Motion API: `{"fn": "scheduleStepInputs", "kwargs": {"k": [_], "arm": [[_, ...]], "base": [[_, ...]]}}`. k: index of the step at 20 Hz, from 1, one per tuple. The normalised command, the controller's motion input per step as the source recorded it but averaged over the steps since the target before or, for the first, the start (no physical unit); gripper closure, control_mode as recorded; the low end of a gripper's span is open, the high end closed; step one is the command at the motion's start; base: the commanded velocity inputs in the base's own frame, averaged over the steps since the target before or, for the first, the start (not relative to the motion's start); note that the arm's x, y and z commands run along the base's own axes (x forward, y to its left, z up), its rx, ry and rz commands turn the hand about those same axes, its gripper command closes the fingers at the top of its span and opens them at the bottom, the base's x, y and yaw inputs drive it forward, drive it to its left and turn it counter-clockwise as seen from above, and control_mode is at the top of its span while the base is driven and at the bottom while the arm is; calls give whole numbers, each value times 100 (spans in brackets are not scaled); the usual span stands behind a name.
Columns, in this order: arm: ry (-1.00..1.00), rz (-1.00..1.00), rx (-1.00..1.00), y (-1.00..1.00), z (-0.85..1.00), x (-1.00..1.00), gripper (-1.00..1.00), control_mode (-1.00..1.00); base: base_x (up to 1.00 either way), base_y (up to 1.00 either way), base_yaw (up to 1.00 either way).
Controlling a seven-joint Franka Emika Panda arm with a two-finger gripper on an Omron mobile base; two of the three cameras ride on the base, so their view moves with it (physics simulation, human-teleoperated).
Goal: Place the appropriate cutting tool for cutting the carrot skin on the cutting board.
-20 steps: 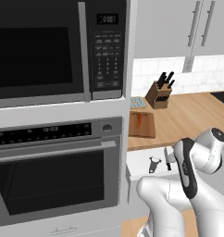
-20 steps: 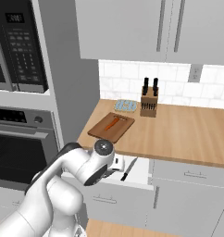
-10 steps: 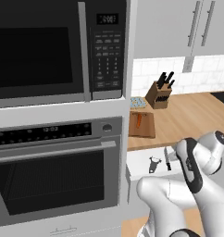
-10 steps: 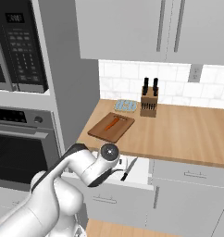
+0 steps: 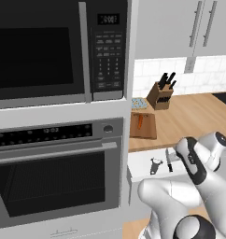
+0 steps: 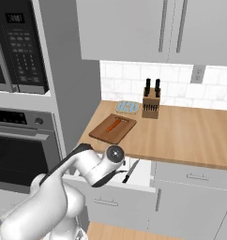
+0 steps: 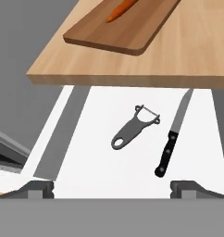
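Note:
The dark grey peeler with its Y-shaped head lies on the white floor of an open drawer, under the counter's edge. It also shows as a small dark peeler. My gripper hovers above the drawer, open, fingers wide apart with nothing between them, and the peeler is ahead of it. On the counter lies the brown cutting board, with the small orange carrot on top.
A black-handled knife lies in the drawer just right of the peeler. A knife block and a blue pad stand at the counter's back. An oven and microwave fill the left.
My arm's wrist has shifted a little toward the open drawer. The peeler, knife, carrot and board have not moved.

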Motion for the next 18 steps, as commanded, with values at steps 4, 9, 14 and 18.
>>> {"fn": "scheduleStepInputs", "kwargs": {"k": [4,9,14,18], "arm": [[-10,-1,-7,66,-75,28,-100,-100],[-13,-1,-8,72,-86,25,-100,-100],[-10,0,-8,72,-90,17,-100,-100],[-7,0,-8,74,-91,7,-100,-100]], "base": [[0,0,0],[0,0,0],[0,0,0],[0,0,0]]}}
